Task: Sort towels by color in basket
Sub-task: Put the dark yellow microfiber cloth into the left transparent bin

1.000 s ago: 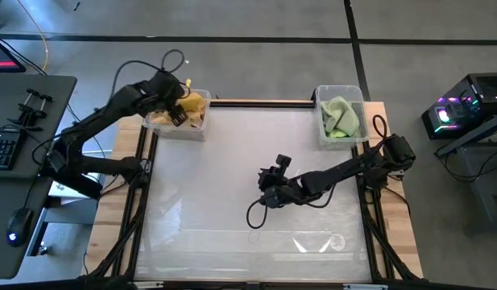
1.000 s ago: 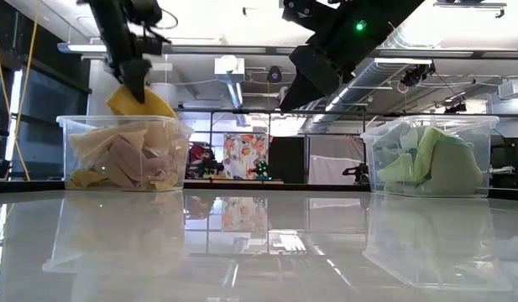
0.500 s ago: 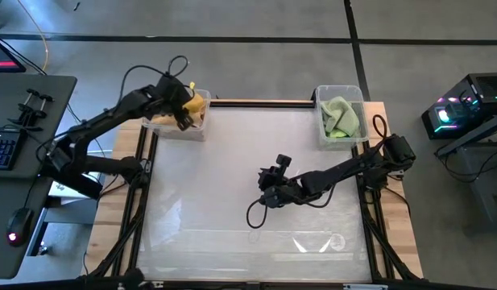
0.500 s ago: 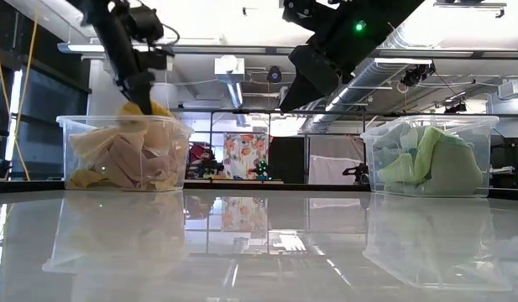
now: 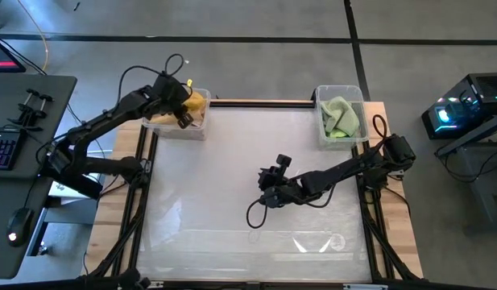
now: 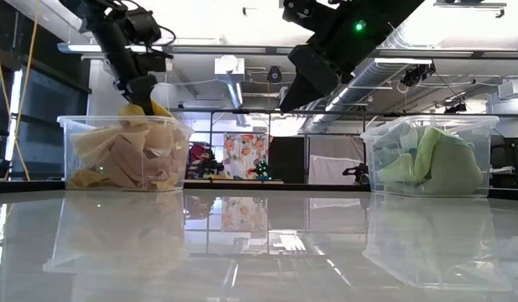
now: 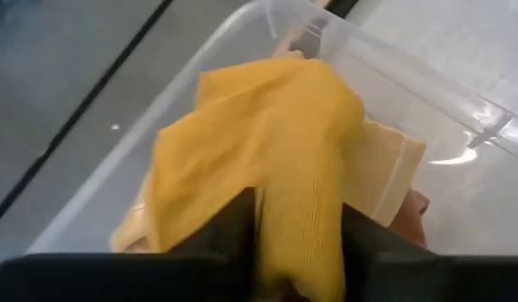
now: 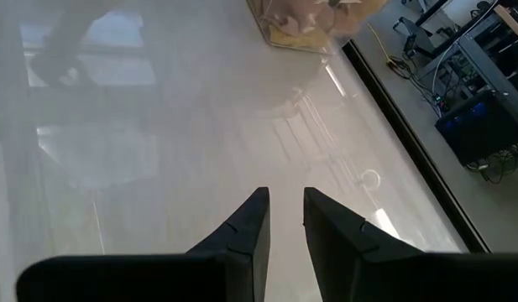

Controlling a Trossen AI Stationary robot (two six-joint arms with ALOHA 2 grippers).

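1. Left gripper (image 7: 299, 252) over the clear bin (image 5: 201, 129) at the table's far left corner, jaws drawn in on the mustard yellow towel (image 7: 267, 159); cloth bunched between the two dark fingers (image 7: 229, 231) and draped across the paler towels beneath.
2. Same bin holds the warm-coloured pile (image 6: 124, 159): beige, pinkish and pale orange cloths, with the yellow one peeking above the rim.
3. Other bin (image 5: 320, 138) at the far right corner holds the green towels (image 5: 340, 117), light and sage together. No towel visible on the bare tabletop (image 5: 232, 177).
4. Right gripper (image 8: 281, 222) parked low over mid-table, jaws narrow with a slim gap and nothing between them.
5. Likely step in hand: settling the yellow towel into the warm bin, or re-seating it there.
6. To do it well: keep the grip above the middle of the bin, not the wall, so the cloth cannot hang over the edge.
7. Lower until the towel rests on the pile before letting go; a release from too high risks a fold catching on the rim.
8. Spread the fingers fully, then lift straight up, watching for fabric snagged on a fingertip and dragged out.
9. Leave the right arm where it is, well clear of both bins.
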